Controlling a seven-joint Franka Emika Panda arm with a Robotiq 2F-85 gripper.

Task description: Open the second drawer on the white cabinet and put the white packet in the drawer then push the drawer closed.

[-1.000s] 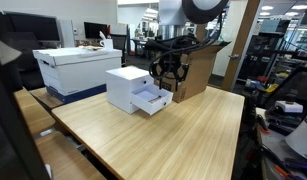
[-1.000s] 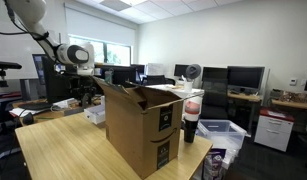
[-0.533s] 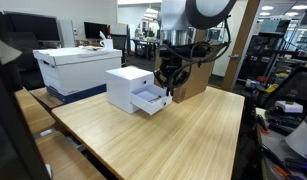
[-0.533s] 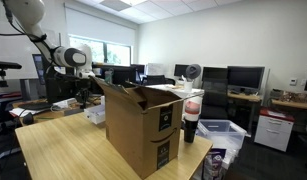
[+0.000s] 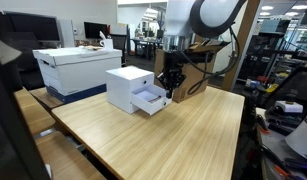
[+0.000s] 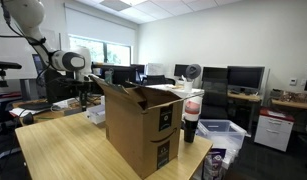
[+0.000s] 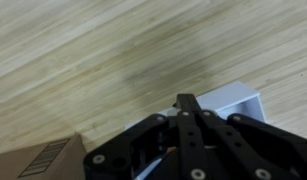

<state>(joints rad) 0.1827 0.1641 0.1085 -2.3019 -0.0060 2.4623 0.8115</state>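
The white cabinet point(image 5: 126, 85) stands on the wooden table, and its second drawer point(image 5: 150, 100) is pulled out toward the table's middle. My gripper point(image 5: 171, 93) hangs just beside the open drawer's front, pointing down with its fingers pressed together. From the wrist view the black fingers point(image 7: 185, 112) meet in a point with nothing visible between them, and a corner of the second drawer point(image 7: 238, 100) shows past them. In an exterior view the gripper point(image 6: 85, 96) is in plain sight in front of the cardboard box. The white packet does not show in any view.
A large white lidded storage box point(image 5: 78, 62) sits behind the cabinet. A tall brown cardboard box point(image 5: 198, 75), flaps open point(image 6: 143, 125), stands close behind the gripper. A dark bottle point(image 6: 190, 122) stands at that box's side. The wooden table point(image 5: 183, 140) stretches forward.
The fingers went from spread wide to fully shut. The gripper also shifted slightly toward the cardboard box and lower beside the open drawer.
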